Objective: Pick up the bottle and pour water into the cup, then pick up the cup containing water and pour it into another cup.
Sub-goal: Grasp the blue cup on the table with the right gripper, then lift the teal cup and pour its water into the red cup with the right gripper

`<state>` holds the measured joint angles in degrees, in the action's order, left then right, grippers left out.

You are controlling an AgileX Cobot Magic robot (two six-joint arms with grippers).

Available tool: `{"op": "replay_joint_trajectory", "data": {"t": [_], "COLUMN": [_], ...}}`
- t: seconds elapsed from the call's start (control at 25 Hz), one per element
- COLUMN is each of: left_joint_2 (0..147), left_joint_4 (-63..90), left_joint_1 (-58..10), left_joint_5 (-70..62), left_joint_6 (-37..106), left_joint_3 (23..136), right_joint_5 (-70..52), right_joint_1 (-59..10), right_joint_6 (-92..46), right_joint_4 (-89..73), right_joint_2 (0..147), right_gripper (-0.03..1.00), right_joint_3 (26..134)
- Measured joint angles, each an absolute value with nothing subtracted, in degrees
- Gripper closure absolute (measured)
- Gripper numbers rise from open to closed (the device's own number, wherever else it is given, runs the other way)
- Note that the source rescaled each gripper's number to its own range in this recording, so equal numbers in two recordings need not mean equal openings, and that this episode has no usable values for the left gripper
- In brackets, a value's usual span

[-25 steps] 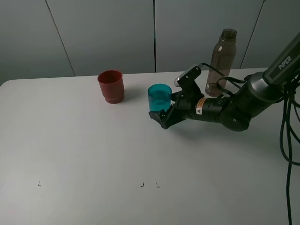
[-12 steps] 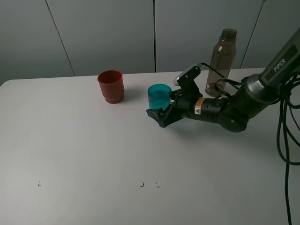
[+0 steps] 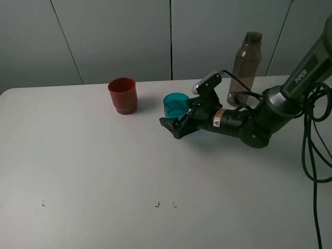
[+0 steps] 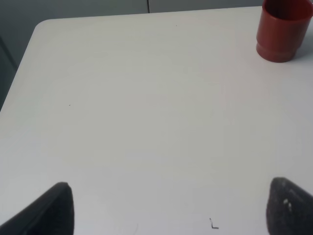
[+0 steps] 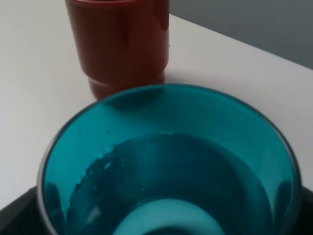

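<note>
Right claw [image 3: 174, 121] is lying low with its jaws spread wide, flanking the teal cup [image 3: 176, 105] on the white counter [image 3: 104, 166]; droplets are clinging inside the cup. Red cup [image 3: 123, 95] is sitting near, to the left, and the bottle [image 3: 245, 67] is standing upright behind the arm. Left claw [image 4: 168, 209] is hanging apart above the counter.

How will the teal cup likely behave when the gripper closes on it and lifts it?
The teal cup looks like thin smooth plastic, so it may flex or slip when squeezed. Liquid seems to sit inside, so it is probably heavier than empty and could slosh if tilted.
</note>
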<state>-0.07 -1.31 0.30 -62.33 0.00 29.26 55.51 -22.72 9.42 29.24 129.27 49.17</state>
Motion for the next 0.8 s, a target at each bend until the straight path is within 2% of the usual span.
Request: {"op": "replay_joint_trajectory", "data": {"t": [0.8], "left_joint_2": [-0.07], "left_joint_4": [-1.31], "left_joint_1": [0.30], "left_joint_5": [-62.33], "left_joint_6": [0.00], "left_joint_3": [29.26], "right_joint_5": [56.66], "right_joint_1": [-22.72], "right_joint_6": [8.49], "right_joint_4": [27.75], "right_joint_2": [131.55], "right_gripper": [-0.03], "right_joint_3": [52.02]}}
